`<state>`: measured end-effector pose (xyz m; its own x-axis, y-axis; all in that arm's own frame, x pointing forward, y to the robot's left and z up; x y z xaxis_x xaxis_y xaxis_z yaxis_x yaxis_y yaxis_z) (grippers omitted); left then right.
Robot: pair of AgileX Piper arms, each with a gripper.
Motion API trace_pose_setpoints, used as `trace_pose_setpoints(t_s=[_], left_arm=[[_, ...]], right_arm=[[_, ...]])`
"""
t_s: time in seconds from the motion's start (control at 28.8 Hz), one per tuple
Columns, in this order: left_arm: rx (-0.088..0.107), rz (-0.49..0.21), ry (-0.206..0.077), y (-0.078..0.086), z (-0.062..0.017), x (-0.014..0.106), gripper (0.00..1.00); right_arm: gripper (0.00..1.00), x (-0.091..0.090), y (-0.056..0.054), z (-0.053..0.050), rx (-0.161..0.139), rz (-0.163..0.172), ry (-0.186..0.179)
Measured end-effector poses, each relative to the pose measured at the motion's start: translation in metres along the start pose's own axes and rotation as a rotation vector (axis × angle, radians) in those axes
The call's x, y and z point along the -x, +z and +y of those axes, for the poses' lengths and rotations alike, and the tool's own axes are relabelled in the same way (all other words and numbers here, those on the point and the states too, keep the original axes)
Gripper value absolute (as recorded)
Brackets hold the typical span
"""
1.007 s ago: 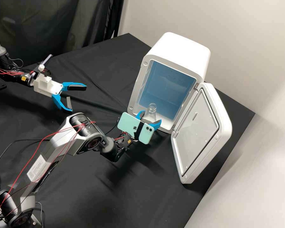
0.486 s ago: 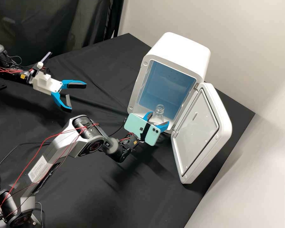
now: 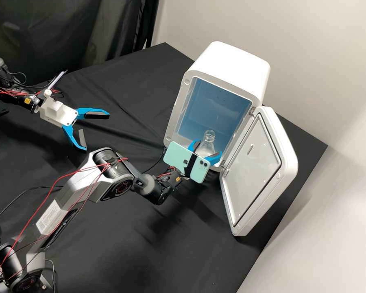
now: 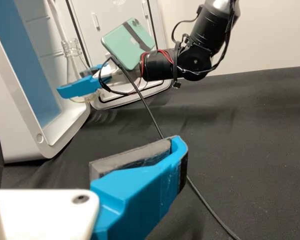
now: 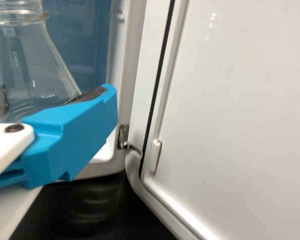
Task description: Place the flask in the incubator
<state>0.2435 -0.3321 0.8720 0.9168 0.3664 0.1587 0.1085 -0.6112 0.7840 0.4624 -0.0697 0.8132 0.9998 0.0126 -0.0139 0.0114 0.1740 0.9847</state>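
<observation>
Fingers (image 3: 194, 144) of the right gripper (image 3: 205, 150) clamp the clear flask (image 3: 208, 139) by its lower body, upright, at the bottom lip of the open incubator (image 3: 232, 65) — insertion looks under way, the flask seemingly not yet set on the white chamber floor. Next it wants pushing deeper, lowering and releasing, with care for the door (image 3: 254, 162) hinge just beside one finger. The left gripper (image 3: 91, 129) hangs with jaws spread wide over the bench (image 3: 130, 81), well apart.
</observation>
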Motion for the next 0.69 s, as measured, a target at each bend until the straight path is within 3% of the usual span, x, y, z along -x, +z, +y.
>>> trace_pose_setpoints(t_s=[0.21, 0.31, 0.59, 0.69], left_arm=[[-0.002, -0.004, 0.000, 0.000, 0.0000, 0.000, 1.00], [-0.007, -0.012, -0.002, 0.001, -0.0001, 0.000, 1.00], [-0.014, -0.025, -0.003, 0.002, -0.0003, 0.000, 1.00], [-0.014, -0.025, -0.003, 0.002, -0.0003, 0.000, 1.00]], right_arm=[[0.00, -0.004, 0.006, 0.002, 0.002, -0.006, 0.010], [0.00, -0.005, 0.009, 0.003, -0.004, -0.030, 0.001], [0.00, -0.014, 0.007, 0.011, -0.069, -0.017, 0.026], [0.00, -0.018, 0.009, 0.010, -0.072, -0.021, 0.024]])
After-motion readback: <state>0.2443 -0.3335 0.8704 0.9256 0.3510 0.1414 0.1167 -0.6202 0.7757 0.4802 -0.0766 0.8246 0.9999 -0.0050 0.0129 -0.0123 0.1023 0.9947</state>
